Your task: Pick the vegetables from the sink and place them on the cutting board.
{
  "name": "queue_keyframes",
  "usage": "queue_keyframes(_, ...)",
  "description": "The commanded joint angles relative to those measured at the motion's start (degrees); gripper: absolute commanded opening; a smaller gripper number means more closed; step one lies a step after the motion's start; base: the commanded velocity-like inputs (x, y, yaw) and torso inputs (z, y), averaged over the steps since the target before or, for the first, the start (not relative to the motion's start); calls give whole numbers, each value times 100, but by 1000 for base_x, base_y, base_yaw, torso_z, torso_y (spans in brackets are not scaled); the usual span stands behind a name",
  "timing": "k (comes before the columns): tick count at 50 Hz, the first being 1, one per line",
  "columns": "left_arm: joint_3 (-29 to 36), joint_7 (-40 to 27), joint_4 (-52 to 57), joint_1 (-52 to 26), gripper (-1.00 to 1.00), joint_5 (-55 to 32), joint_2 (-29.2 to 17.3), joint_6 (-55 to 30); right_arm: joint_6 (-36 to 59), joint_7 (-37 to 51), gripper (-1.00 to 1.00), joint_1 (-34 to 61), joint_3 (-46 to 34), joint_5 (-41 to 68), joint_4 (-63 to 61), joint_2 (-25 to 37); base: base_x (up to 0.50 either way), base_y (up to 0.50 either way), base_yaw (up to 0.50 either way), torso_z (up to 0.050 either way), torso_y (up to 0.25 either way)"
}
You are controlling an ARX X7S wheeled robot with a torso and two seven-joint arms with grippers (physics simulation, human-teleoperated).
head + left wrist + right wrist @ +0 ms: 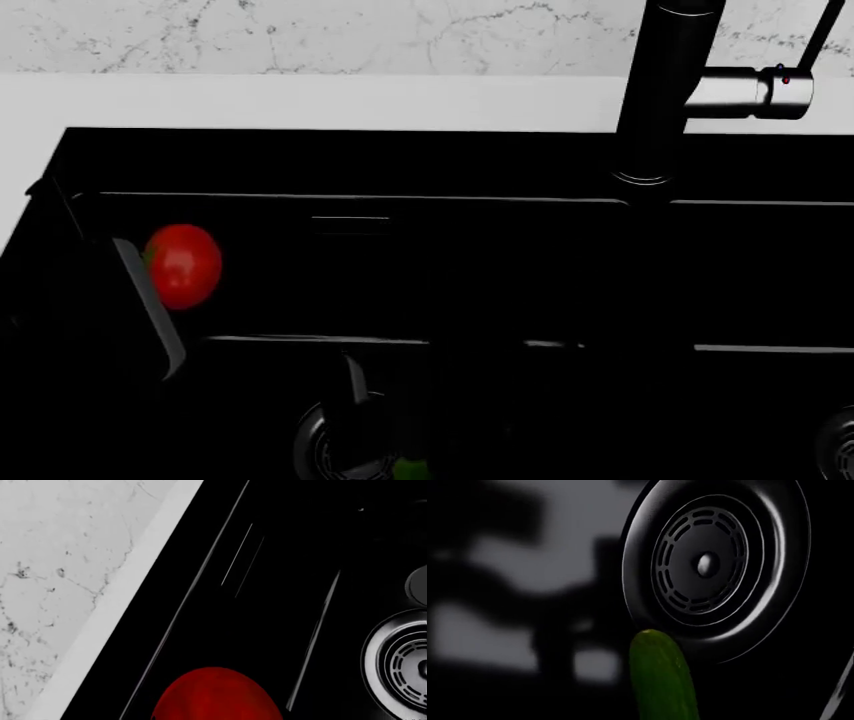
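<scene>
The red tomato [183, 265] hangs at the left end of the black sink [400, 160], above the basin floor. My left gripper [163, 300] is shut on it. In the left wrist view the tomato [217, 695] fills the space between the jaws of my left gripper [217, 712], whose black fingers do not show against the sink. My right gripper [660, 707] is low in the basin, shut on the dark green cucumber [662, 680]. The cucumber's tip reaches the round drain [707, 565]. A bit of the cucumber [411, 468] shows in the head view. The cutting board is out of view.
The tall black faucet [661, 100] with its steel lever [741, 92] stands at the sink's back right. White marble counter [267, 100] runs behind and left of the sink [53, 580]. The left basin's drain [334, 445] shows, and another drain [841, 440] sits at the far right.
</scene>
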Motion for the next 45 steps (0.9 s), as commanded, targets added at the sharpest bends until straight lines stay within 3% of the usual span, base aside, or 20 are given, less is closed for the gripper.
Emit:
queue_keyframes(1,-182,220,-177,4,-100,-213,239,-10,238,57,100,-294,67,-146,-100,-107,41,0,9,0,0)
queue_keyframes(13,-185,214,-245,32,-100,-229,234,11,302,-265,100,-452,49,-294,-120,-107,42,0,6,0,0)
queue_keyframes(14,-188,222,-278,22,-100,-235,242,22,309,-236,-100,-452,47,-316,-83,-107,42,0,8,0,0)
queue_keyframes(28,-215,174,-418,-8,-100,-233,288,150,262,-330,-100,-404,62,-180,-71,-107,43,0,5,0,-2)
queue_keyframes(33,-426,245,-304,-20,-100,-647,369,-353,207,-536,-100,-230,85,-65,-145,-107,43,0,5,0,-2)
queue_keyframes(38,-465,252,-232,-8,-100,-708,381,-289,216,-499,-100,-14,126,135,-156,-107,43,0,6,0,0)
queue_keyframes(45,-481,196,62,34,-100,-739,311,-456,238,-460,-100,214,132,312,-154,-107,45,0,4,0,250)
